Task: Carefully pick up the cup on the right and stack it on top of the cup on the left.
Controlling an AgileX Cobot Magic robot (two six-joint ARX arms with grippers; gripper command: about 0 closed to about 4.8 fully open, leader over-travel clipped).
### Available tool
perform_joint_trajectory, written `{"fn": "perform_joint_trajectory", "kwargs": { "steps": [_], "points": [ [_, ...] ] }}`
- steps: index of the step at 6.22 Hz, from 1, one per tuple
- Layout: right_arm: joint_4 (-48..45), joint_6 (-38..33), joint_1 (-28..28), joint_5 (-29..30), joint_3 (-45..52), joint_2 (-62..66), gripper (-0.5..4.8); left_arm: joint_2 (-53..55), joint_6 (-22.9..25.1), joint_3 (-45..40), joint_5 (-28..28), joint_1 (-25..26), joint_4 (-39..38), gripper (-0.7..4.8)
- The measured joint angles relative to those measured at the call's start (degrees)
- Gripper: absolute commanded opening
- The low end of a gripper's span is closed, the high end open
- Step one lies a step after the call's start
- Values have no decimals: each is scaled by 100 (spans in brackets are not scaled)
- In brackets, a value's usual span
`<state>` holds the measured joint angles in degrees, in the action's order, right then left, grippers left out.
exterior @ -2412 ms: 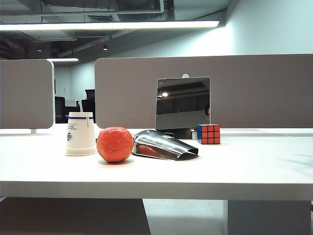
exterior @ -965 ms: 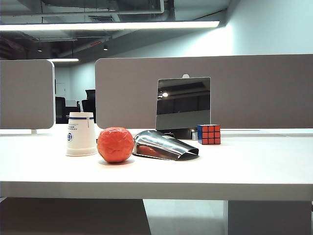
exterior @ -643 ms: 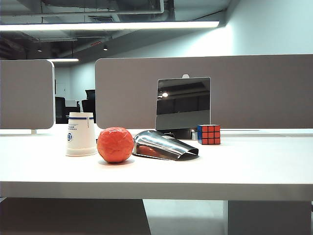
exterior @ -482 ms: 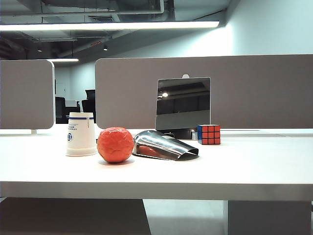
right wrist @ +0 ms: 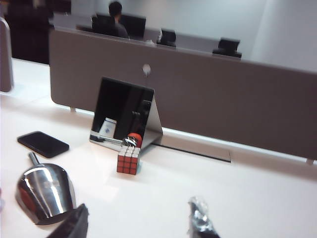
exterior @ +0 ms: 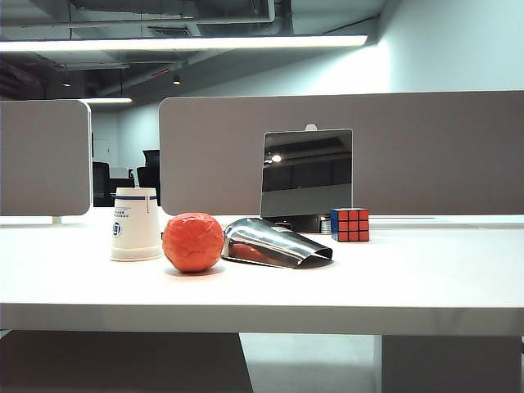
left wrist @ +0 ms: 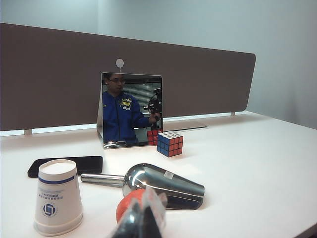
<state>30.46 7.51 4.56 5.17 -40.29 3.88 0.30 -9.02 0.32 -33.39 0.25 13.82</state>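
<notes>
A white paper cup (exterior: 135, 224) stands upside down on the table (exterior: 409, 278), beside an orange ball (exterior: 193, 241). The right gripper (right wrist: 136, 220) hovers partly open and empty near a metal scoop (right wrist: 44, 193). The left gripper (left wrist: 141, 220) sits with fingers together back from the ball.

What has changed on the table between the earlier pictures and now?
Nothing visibly changed: the paper cup, orange ball, metal scoop and cube lie as before, and neither gripper shows in the exterior view.
</notes>
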Motion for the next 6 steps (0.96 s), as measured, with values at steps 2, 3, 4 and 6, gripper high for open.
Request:
{"fn": "perform_joint_trajectory", "kwargs": {
  "steps": [2,3,4,6],
  "points": [
    [-608,-48,0,-234,822,-20,259,0,0,0,0,0,-13,-5],
    [-815,-111,0,-382,1023,-37,260,0,0,0,-2,-2,-15,-5],
    [-1263,-328,0,-846,1410,-269,260,0,0,0,0,-2,-17,-5],
    [-1309,-417,0,-1346,1532,-369,260,0,0,0,-2,-2,-39,-5]
  ]
}}
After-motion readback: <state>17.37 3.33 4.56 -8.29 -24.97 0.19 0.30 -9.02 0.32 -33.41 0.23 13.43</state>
